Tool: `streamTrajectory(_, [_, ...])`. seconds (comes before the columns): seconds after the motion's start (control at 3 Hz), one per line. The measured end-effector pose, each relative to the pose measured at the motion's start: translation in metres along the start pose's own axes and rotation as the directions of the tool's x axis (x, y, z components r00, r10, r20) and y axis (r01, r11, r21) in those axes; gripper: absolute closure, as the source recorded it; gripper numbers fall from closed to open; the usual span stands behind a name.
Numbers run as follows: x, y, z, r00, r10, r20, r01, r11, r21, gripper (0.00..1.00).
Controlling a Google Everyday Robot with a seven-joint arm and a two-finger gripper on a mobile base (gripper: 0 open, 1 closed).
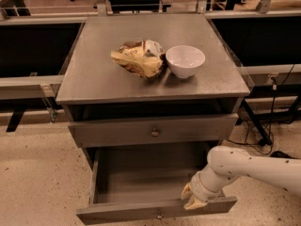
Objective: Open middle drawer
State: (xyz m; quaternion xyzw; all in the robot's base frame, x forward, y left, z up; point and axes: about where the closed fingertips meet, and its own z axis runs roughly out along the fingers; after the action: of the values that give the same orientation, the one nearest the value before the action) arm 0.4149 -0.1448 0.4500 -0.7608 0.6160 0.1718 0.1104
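The middle drawer (141, 187) stands pulled out toward the camera, its grey inside empty. Its long flat front (117, 214) runs along the bottom of the view, with a small round knob (160, 215) at the centre. My gripper (193, 199), on a white arm (254, 166) coming in from the right, straddles the top edge of that front, right of the knob. Above it, the drawer with the shut grey front (153, 131) has its own knob (154, 132).
On the cabinet top (94, 79) lie a crumpled yellow chip bag (138, 60) and a white bowl (185, 60). Dark counters flank the cabinet on both sides. Cables (270, 126) hang at the right. Speckled floor (37, 182) stretches to the left.
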Motion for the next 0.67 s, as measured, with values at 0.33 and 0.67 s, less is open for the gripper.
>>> streamTrajectory(0.33, [-0.0023,0.0052,-0.0006,1.000,-0.005,-0.011,0.005,1.0000,-0.007,0.82])
streamTrajectory(0.67, [-0.0052,0.0053,-0.0074,1.000,-0.013,-0.020,0.013,0.9999,0.002,0.51])
